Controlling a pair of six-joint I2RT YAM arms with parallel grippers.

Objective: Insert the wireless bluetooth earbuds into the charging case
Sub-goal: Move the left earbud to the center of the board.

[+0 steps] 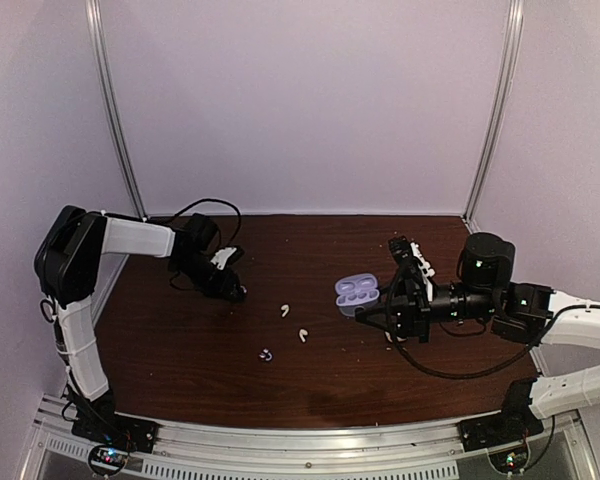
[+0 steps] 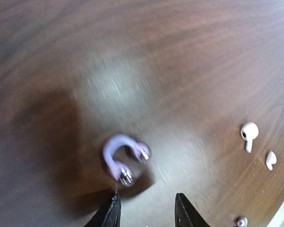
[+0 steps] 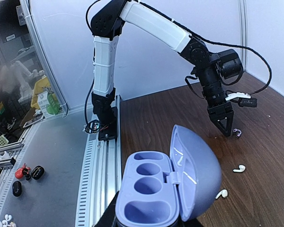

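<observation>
Charging case (image 3: 165,189), open and empty, was grasped by the right hand (image 1: 372,308), seemingly for loading; left hand (image 2: 146,203), spread open, hovered over a purple earbud (image 2: 123,158).

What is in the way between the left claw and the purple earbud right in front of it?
Nothing visible. The left gripper is open and close to the purple earbud, with only bare table between them.

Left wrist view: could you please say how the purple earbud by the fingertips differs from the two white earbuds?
The purple earbud is rounded; the white earbuds have short stems. The purple earbud lies ahead of the left gripper, the white earbuds off to its side. All rest on the table, outside the charging case.
</observation>
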